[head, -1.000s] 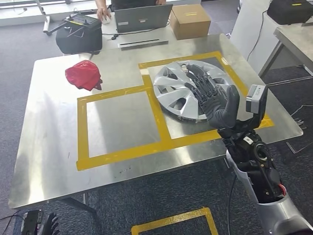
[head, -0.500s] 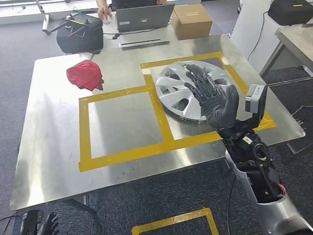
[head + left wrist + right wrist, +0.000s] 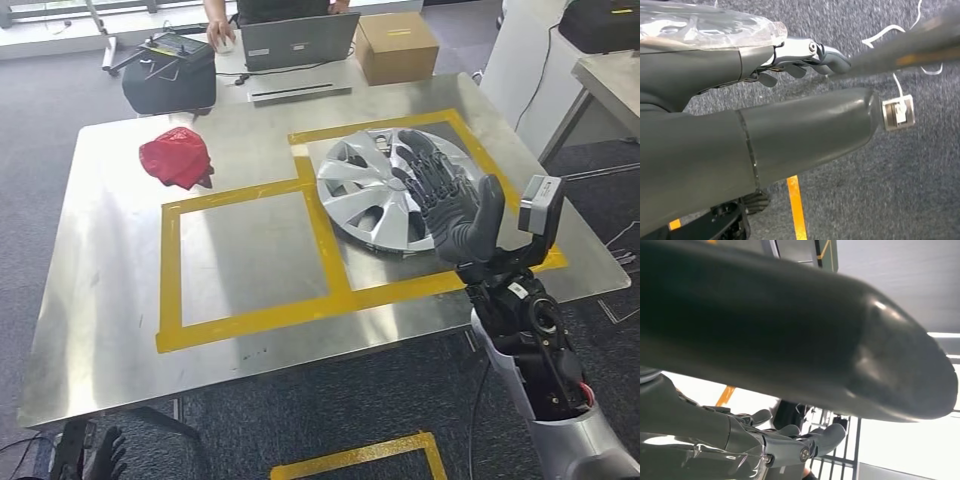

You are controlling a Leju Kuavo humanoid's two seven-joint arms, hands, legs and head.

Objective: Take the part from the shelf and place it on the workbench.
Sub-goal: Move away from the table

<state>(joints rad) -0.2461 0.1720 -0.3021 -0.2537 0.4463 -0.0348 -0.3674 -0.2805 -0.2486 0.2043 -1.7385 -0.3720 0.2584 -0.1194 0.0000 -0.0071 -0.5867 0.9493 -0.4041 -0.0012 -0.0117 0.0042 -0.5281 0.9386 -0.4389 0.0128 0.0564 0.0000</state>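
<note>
The part, a silver hubcap [image 3: 370,195], lies flat on the metal workbench [image 3: 113,270] inside the right-hand square of yellow tape [image 3: 324,235]. My right hand [image 3: 451,203] hovers over the hubcap's right side with its fingers spread and nothing in it; whether the fingertips touch the hubcap I cannot tell. In the right wrist view the thumb [image 3: 798,335] and fingers [image 3: 806,440] are stretched out and apart. My left hand [image 3: 106,460] hangs low beside the workbench's near left corner. Its fingers [image 3: 810,55] are straight and empty above the carpet.
A red cloth [image 3: 175,157] lies at the workbench's far left. Behind the workbench stand a black bag [image 3: 170,75], a laptop [image 3: 298,40] and a cardboard box [image 3: 396,45], with a person [image 3: 219,25] at the laptop. Another table [image 3: 604,75] is at the far right.
The camera has shifted a little. My right hand has drifted slightly toward the hubcap's right edge, still spread and empty. The hubcap has stayed put.
</note>
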